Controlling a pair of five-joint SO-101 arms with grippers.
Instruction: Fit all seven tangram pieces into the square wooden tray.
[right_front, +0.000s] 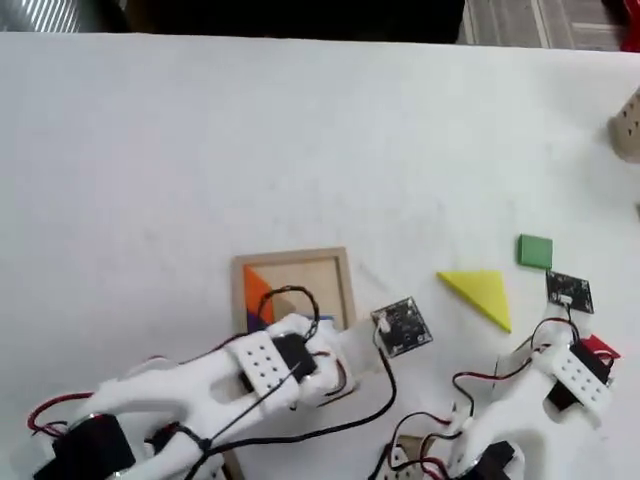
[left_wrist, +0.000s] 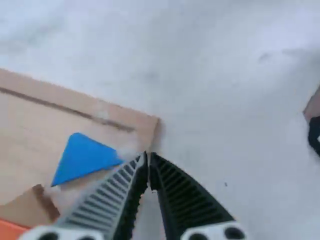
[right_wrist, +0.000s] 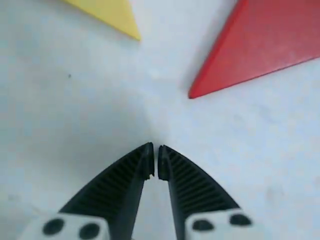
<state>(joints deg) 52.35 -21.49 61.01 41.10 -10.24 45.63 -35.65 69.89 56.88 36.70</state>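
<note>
The square wooden tray (right_front: 340, 270) lies near the table's front, with my left arm (right_front: 265, 365) stretched over it. Inside it are an orange piece (right_front: 257, 290) and a blue triangle (left_wrist: 82, 156); a brown piece (left_wrist: 25, 205) lies beside the blue one. My left gripper (left_wrist: 148, 160) is shut and holds nothing, its tips at the tray's corner next to the blue triangle. On the table right of the tray lie a yellow triangle (right_front: 480, 293), a green square (right_front: 535, 251) and a red piece (right_front: 602, 348). My right gripper (right_wrist: 155, 152) is shut on nothing, on bare table just short of the red piece (right_wrist: 260, 45) and the yellow triangle (right_wrist: 107, 10).
A tan perforated object (right_front: 628, 125) stands at the table's right edge. Black and red cables (right_front: 330, 425) trail along the front between the arms. The white table runs wide behind the tray.
</note>
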